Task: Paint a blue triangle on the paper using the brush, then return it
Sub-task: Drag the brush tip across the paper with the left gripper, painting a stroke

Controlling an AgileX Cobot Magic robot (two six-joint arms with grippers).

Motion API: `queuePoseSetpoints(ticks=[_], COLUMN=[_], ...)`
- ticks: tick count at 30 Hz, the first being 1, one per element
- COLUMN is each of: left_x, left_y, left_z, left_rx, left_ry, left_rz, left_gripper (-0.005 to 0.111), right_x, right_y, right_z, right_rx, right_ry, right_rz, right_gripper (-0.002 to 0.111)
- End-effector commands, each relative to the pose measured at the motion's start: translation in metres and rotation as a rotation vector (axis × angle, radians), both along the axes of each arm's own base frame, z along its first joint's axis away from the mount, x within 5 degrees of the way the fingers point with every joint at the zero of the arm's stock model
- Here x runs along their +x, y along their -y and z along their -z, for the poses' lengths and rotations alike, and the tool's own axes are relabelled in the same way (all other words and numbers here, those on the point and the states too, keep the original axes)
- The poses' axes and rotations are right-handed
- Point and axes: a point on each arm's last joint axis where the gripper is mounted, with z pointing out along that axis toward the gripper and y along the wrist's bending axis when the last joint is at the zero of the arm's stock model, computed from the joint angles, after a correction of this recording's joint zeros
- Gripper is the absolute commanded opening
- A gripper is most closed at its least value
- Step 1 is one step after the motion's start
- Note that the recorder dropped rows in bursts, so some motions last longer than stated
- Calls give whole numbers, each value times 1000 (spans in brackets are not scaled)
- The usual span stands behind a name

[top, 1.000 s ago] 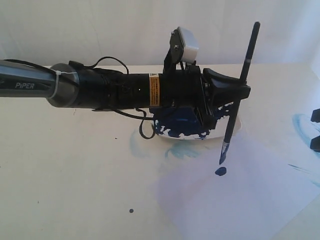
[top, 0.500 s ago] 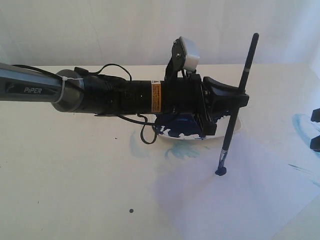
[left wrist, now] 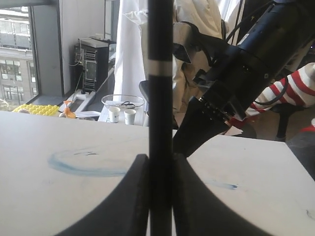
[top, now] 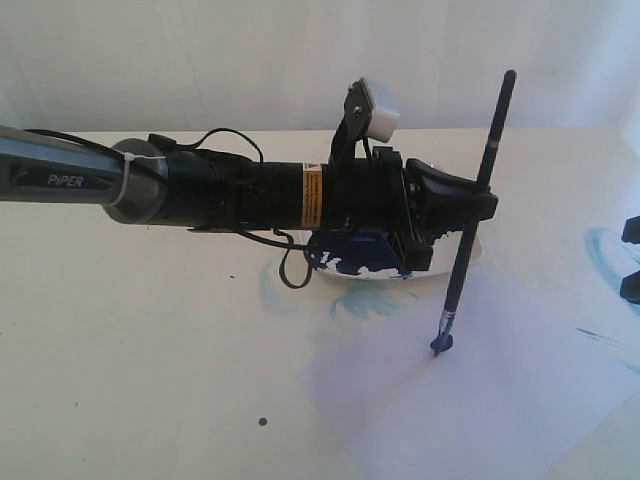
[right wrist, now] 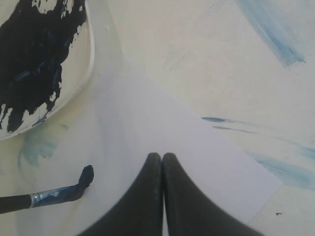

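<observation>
My left gripper [top: 487, 203] reaches in from the left and is shut on the black handle of the brush [top: 470, 245], holding it nearly upright. In the left wrist view the handle [left wrist: 160, 98] stands clamped between the jaws of that gripper [left wrist: 160, 160]. The blue-stained bristle tip [right wrist: 84, 177] presses on a small dark blue dab on the paper [top: 480, 400], near the sheet's far edge. No blue triangle shows on the paper [right wrist: 162, 123]. My right gripper [right wrist: 162, 156] hovers over the paper, shut and empty; in the exterior view only black parts show at the right edge.
The white plate [right wrist: 91, 59] with a big navy paint blotch [top: 355, 250] sits just behind the left gripper. Pale-blue smears [top: 608, 250] stain the table at the right and beside the plate [top: 365, 300]. A small dark spot [top: 263, 421] lies front left.
The brush came down: a second ago its tip hung just above the dark dab, now it rests on it. The left arm shifted slightly right.
</observation>
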Motion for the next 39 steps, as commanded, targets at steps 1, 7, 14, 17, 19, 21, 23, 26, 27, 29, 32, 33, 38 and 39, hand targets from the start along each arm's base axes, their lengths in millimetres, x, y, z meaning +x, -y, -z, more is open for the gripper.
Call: queuePoseSetpoints(ticks=[1,7,14,17,19,21,23,26,27,29,32,33,38,39], left_x=[-5,-6,-7,-7,-7,-9,-12,-17,-19,-24,-33,-34,-43,-44], left_y=[0,0,-1,-1,-1,-2,-5,-9,-11,-15,-24,-26,-35,-35], left_z=[-1,-1,-1,0,0,0,-2,-2,-2,2,8,7,3,4], left_rx=[16,27,36,40,47,50,51,51,51,62,66,63,52,54], left_ry=[-1,-25,-33,-52,-52,-57,-48,-50,-49,-70,-84,-79,-94,-97], left_rz=[29,36,44,46,51,52,51,45,42,38,19,15,-5,-6], left_gripper=[0,0,0,0,0,0,0,0,0,0,0,0,0,0], right_x=[1,1,1,1,1,1,1,1,1,1,1,1,1,1], right_y=[2,2,2,2,2,2,2,2,2,2,2,1,1,1], right_z=[-1,-1,-1,-1,-1,-1,-1,-1,-1,-1,-1,-1,-1,-1], right_rx=[6,6,6,6,6,6,6,6,6,6,8,11,11,11], right_ry=[4,4,4,4,4,4,4,4,4,4,3,1,1,1], right_rz=[15,15,15,15,15,15,15,15,15,15,14,11,11,11], right_gripper=[0,0,0,0,0,0,0,0,0,0,0,0,0,0])
